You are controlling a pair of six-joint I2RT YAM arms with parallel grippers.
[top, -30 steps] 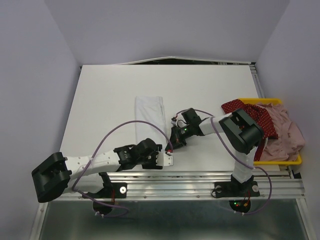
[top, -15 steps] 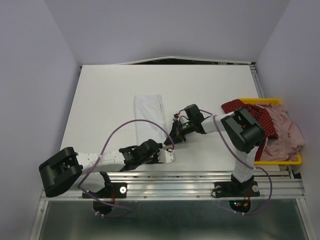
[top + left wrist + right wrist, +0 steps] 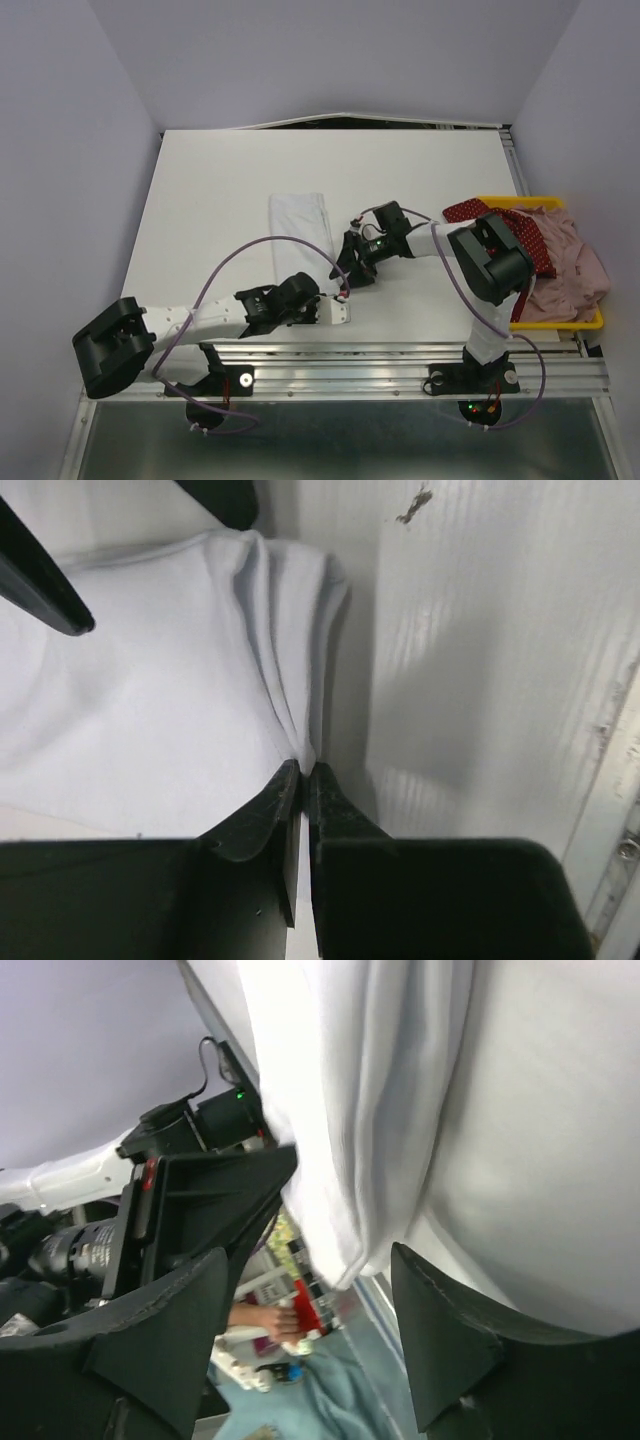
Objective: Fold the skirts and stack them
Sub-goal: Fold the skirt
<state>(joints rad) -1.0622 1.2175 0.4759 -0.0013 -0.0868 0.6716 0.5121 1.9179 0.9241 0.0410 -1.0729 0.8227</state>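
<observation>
Lying low along the near edge of the table [image 3: 220, 180], the left arm [image 3: 200, 320] is stretching rightward. The left fingers [image 3: 258, 818] are pinching shut on a ridge of the folded white cloth [image 3: 298, 230] at its near corner. Just beyond, the right arm [image 3: 425, 245] is reaching leftward from its raised elbow. The right fingers [image 3: 160, 1330] are standing spread apart, straddling the cloth's edge without clamping it. Well off to the right, the yellow tray [image 3: 560, 322] is holding both skirts. The dark red dotted skirt [image 3: 520, 240] is draping over the tray's left rim and lying partly on the pink skirt [image 3: 575, 265].
</observation>
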